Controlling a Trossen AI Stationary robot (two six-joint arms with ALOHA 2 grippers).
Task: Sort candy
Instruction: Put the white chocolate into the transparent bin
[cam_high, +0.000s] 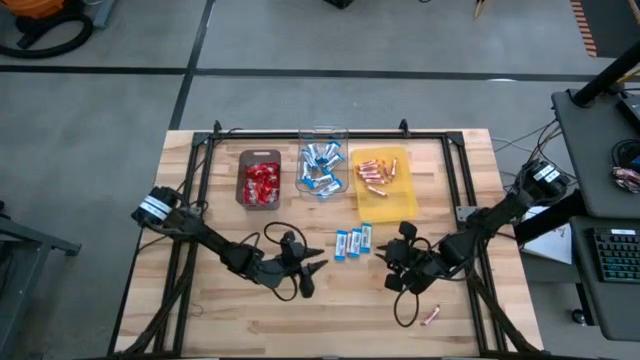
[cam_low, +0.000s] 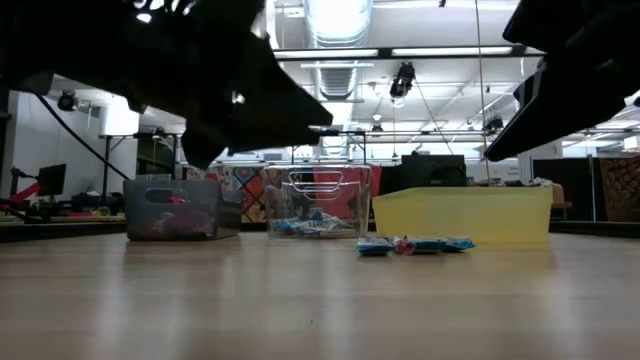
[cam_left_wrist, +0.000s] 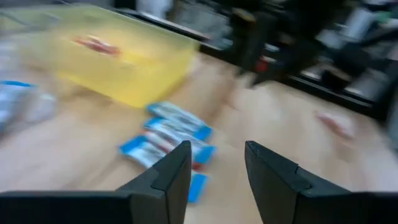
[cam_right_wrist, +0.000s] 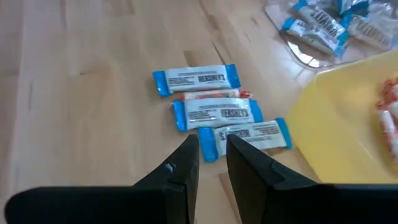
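Observation:
Three blue-and-white candy bars (cam_high: 354, 241) lie side by side on the wooden table, just in front of the yellow tray; a small red-and-white sweet (cam_right_wrist: 211, 95) is tucked between two of them. A pinkish stick (cam_high: 431, 316) lies alone near the front right. My left gripper (cam_high: 318, 268) hovers left of the bars, open and empty, and in its wrist view the bars (cam_left_wrist: 168, 140) lie beyond its fingers. My right gripper (cam_right_wrist: 213, 146) hovers right of the bars over bare wood, with a narrow gap between its fingers and nothing in it.
At the back stand a dark tray (cam_high: 259, 180) with red packets, a clear tray (cam_high: 323, 165) with blue bars and a yellow tray (cam_high: 380, 180) with copper sticks. A black frame (cam_high: 300, 133) runs round the table. Bare wood lies between the arms at the front.

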